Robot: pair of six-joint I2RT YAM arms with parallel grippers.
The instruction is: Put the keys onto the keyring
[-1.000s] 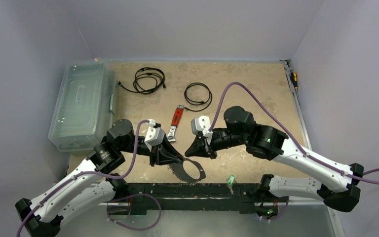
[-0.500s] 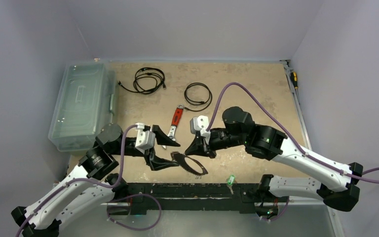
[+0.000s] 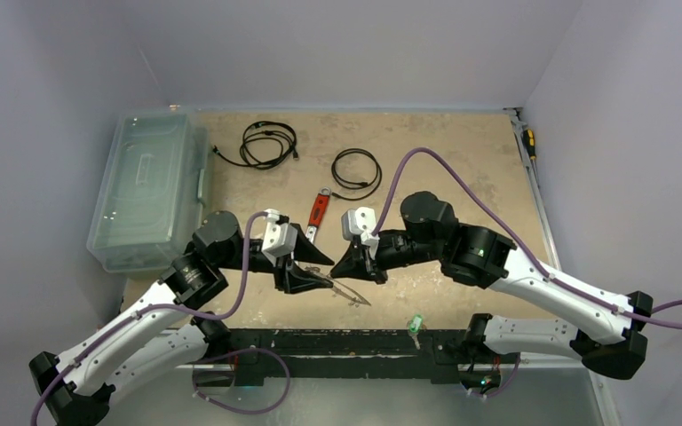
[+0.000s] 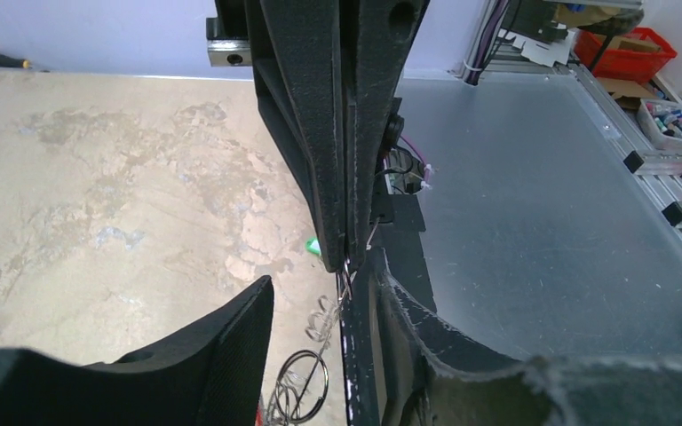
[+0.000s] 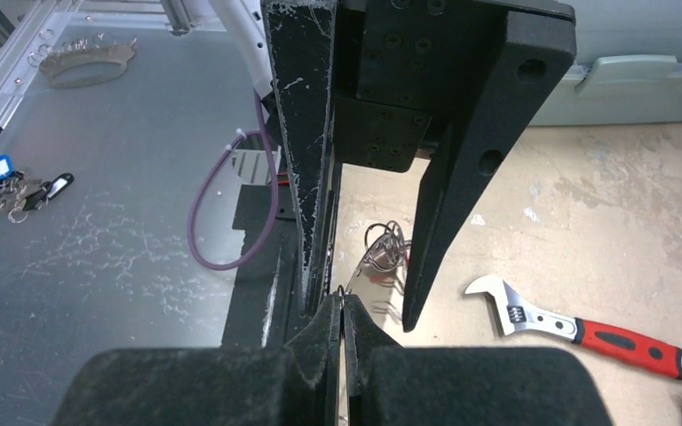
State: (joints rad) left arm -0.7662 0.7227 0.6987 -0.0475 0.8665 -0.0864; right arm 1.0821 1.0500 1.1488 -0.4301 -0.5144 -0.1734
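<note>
Partly open left end effector (image 3: 324,269). The large flat silvery metal keyring (image 3: 348,293) passes between its fingers, close by one; contact unclear. The right end effector (image 5: 342,306) is pinched tight on that keyring, high over the beige tabletop (image 3: 462,160).

Behind: red-handled adjustable wrench (image 3: 318,211), two black coiled cables (image 3: 268,142), clear plastic lidded box (image 3: 146,186).

From above the ring shows edge-on, a mere line. Dangling small silver wire rings are tangled, count unclear. The green-headed key (image 3: 416,322) lies apart at the near edge, half hidden in the left wrist view.

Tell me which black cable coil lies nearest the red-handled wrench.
The smaller, tidy round coil, just beyond the handle end of the wrench; the looser coil with trailing ends lies farther left.
</note>
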